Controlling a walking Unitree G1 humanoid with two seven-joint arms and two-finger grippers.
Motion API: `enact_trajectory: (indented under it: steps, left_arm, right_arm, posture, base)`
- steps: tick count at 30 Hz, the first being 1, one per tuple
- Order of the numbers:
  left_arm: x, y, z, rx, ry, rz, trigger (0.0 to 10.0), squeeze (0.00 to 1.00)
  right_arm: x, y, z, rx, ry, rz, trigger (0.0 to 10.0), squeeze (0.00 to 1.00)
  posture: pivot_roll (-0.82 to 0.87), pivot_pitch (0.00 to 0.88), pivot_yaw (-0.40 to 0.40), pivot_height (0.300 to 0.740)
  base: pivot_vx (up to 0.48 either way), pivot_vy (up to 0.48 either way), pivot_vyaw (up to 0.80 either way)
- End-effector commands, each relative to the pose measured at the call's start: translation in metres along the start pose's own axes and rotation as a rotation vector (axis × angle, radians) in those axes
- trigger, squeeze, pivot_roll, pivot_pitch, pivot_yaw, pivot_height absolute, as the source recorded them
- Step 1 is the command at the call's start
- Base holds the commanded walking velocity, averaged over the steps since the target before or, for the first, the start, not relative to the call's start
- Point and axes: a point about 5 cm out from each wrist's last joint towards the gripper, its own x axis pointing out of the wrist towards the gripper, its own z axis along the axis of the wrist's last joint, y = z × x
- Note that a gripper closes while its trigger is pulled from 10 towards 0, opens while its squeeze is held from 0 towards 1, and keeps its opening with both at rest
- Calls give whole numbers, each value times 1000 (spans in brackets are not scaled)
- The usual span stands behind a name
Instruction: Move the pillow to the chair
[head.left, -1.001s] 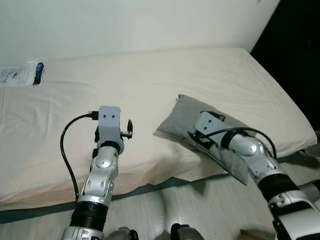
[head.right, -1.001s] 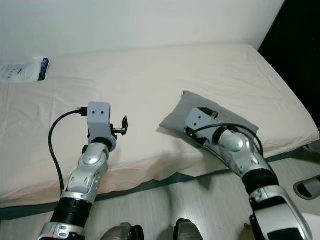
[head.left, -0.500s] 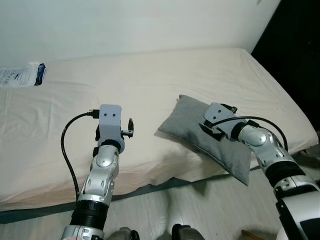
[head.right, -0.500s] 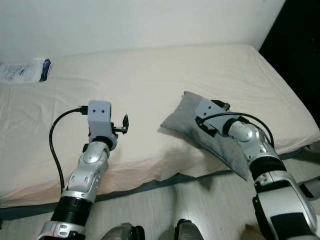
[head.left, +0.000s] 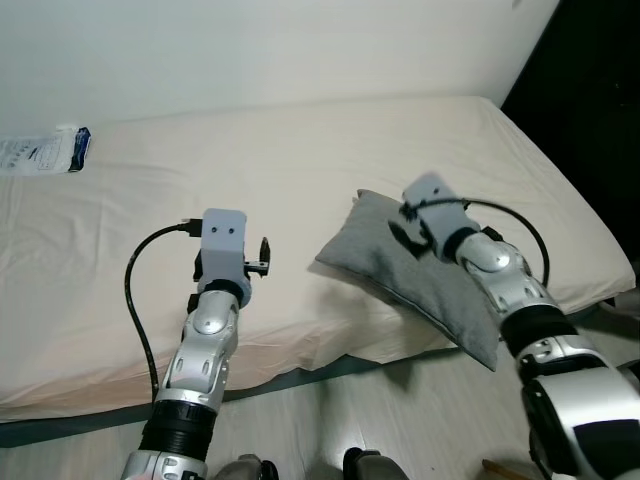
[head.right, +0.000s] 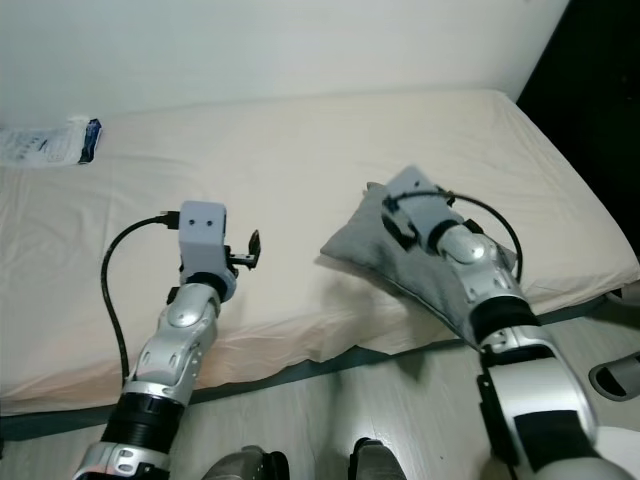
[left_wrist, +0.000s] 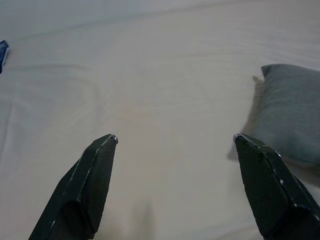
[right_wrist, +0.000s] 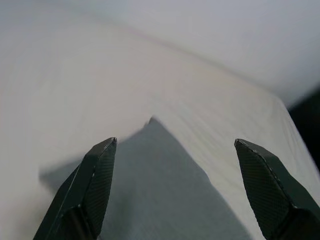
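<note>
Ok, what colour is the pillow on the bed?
Grey; the pillow shows best in the left eye view.

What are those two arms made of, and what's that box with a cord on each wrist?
Both arms are jointed silver metal with black bands near the elbows. Each wrist carries a pale grey box, probably the wrist camera's housing, with a black cable looping out of it. The left gripper and right gripper each have two long, black, tapering fingers with a fine textured surface.
</note>
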Motion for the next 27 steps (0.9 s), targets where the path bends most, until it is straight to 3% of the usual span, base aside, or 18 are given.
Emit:
enact_trajectory:
  steps: [1, 4, 6, 8, 9, 12, 14, 18, 19, 20, 22, 23, 25, 26, 27]
  left_arm:
    - [-3, 7, -4, 14, 19, 7, 10000, 0]
    - [-3, 10, -3, 20, 18, 13, 10000, 0]
    - [-3, 17, 0, 34, 10, 18, 10000, 0]
    - [-3, 19, 1, 39, 8, 17, 10000, 0]
    - [-3, 20, 2, 47, 5, 12, 10000, 0]
    - [0, 21, 5, 56, -2, -4, 10000, 0]
    - [4, 16, 10, 71, -20, -58, 10000, 0]
    - [5, 12, 12, 81, -31, -89, 10000, 0]
    - [3, 7, 12, 99, -42, -130, 10000, 0]
    - [3, 7, 12, 99, -42, -130, 10000, 0]
    - [-7, -1, 9, 110, -74, -189, 10000, 0]
    - [-7, -1, 9, 110, -74, -189, 10000, 0]
    - [-20, -7, 5, 75, -103, -195, 10000, 0]
    - [-20, -7, 5, 75, -103, -195, 10000, 0]
    - [-31, -11, 0, 47, -107, -201, 10000, 0]
  right_arm:
    - [0, 3, -4, 224, 73, -81, 10000, 0]
    - [1, 12, -6, 293, 120, -52, 10000, 0]
    - [-1, 36, -4, 435, 236, 35, 10000, 0]
    - [-3, 44, -3, 480, 272, 66, 10000, 0]
    - [-6, 53, 4, 555, 269, 106, 10000, 0]
    - [-14, 64, 12, 623, 259, 148, 10000, 0]
    - [-28, 77, 9, 605, 249, 157, 10000, 0]
    - [-33, 79, 8, 573, 222, 150, 10000, 0]
    - [-39, 80, 9, 514, 161, 156, 10000, 0]
    - [-39, 80, 9, 514, 161, 156, 10000, 0]
    - [-55, 85, 6, 395, 69, 218, 10000, 0]
    - [-55, 85, 6, 395, 69, 218, 10000, 0]
    - [-69, 88, 6, 306, -1, 291, 10000, 0]
    - [-69, 88, 6, 306, -1, 291, 10000, 0]
    - [-77, 88, 1, 243, -32, 249, 10000, 0]
  posture:
    - [-17, 168, 11, 740]
    - [-9, 174, 10, 740]
    - [4, 191, 20, 740]
    - [4, 191, 20, 740]
    - [2, 194, 29, 740]
    - [3, 202, 43, 740]
    - [1, 213, 54, 740]
    - [-2, 220, 55, 740]
    - [-4, 229, 55, 740]
    - [-4, 229, 55, 740]
    - [-10, 247, 47, 740]
    - [-10, 247, 47, 740]
    - [-16, 260, 41, 740]
    - [-16, 260, 41, 740]
    - [-35, 260, 45, 740]
  base:
    - [0, 0, 0]
    - [0, 0, 0]
    - [0, 0, 0]
    - [0, 0, 0]
    - [0, 0, 0]
    - [0, 0, 0]
    - [0, 0, 0]
    - [0, 0, 0]
    - [0, 0, 0]
    - [0, 0, 0]
    - [0, 0, 0]
    - [0, 0, 0]
    - [0, 0, 0]
    - [0, 0, 0]
    - [0, 0, 0]
